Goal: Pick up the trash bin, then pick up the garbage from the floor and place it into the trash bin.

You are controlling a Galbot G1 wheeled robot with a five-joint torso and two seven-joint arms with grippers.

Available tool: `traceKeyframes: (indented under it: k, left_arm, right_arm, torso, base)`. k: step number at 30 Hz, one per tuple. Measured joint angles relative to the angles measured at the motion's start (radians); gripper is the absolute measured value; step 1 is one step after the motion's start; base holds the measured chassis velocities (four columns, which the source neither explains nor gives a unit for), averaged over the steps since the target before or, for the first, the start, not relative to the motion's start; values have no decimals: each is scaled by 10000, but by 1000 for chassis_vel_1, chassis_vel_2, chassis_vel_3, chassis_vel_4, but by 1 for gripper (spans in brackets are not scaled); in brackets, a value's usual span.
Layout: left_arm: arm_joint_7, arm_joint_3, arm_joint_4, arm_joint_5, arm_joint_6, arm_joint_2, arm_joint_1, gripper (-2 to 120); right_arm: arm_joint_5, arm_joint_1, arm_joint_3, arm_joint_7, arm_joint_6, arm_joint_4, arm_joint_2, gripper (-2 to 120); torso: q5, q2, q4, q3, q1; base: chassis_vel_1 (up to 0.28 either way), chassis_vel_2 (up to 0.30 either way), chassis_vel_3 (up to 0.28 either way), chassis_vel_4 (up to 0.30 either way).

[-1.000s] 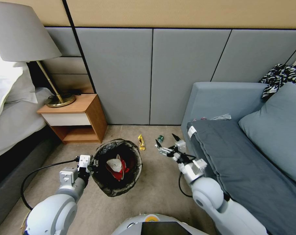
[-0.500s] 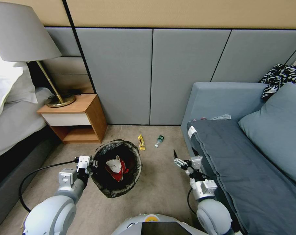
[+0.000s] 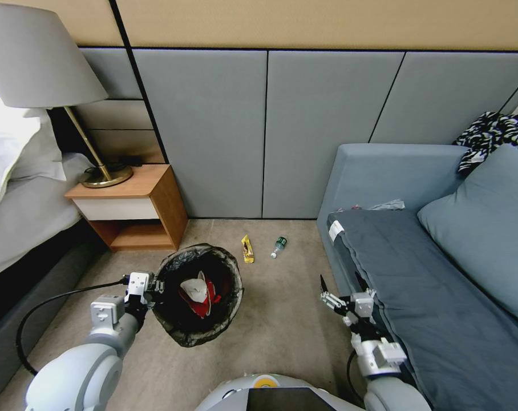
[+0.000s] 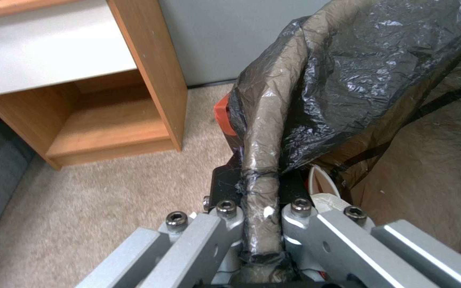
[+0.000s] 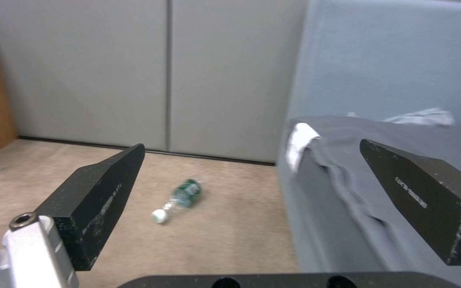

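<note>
The trash bin (image 3: 182, 334), with a crinkled black bag over its rim, hangs tilted just above the carpet. My left gripper (image 3: 152, 287) is shut on its left rim; the left wrist view shows the bag-wrapped rim (image 4: 261, 188) pinched between the fingers (image 4: 225, 224). A red-and-white carton (image 3: 195, 292) lies inside the bin. On the floor near the wall lie two pieces of garbage, a yellow wrapper (image 3: 247, 249) and a small bottle (image 3: 278, 246) (image 5: 182, 198). My right gripper (image 3: 339, 278) (image 5: 252, 148) is open and holds nothing. It hovers beside the sofa front, well short of the bottle.
A wooden nightstand (image 3: 130, 205) (image 4: 150, 76) with a lamp (image 3: 36, 63) stands left of the bin, and the bed (image 3: 25, 217) lies beyond it. The grey sofa (image 3: 430, 285) runs along the right. Open carpet (image 3: 282, 319) lies between bin and sofa.
My right arm has drawn back from the bottle toward my body along the sofa front, still open. The left gripper and the bin have shifted slightly left.
</note>
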Motion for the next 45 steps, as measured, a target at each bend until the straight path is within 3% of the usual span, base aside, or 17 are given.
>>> traceKeyframes:
  k: [12,45]
  left_arm:
    - [14,107,47,-44,-37,0,-40,1]
    - [28,137,155,-119,-111,77,-92,1]
  right_arm:
    - [-122,-105,160,101,176,11,277,100]
    - [-484,-16,21,63,275,-264,525,100]
  torso:
    - [0,0,0,0,0]
    - [0,0,2,1,2]
  base:
    - [-47,47,41,-50]
    - [-143,142,139,-141]
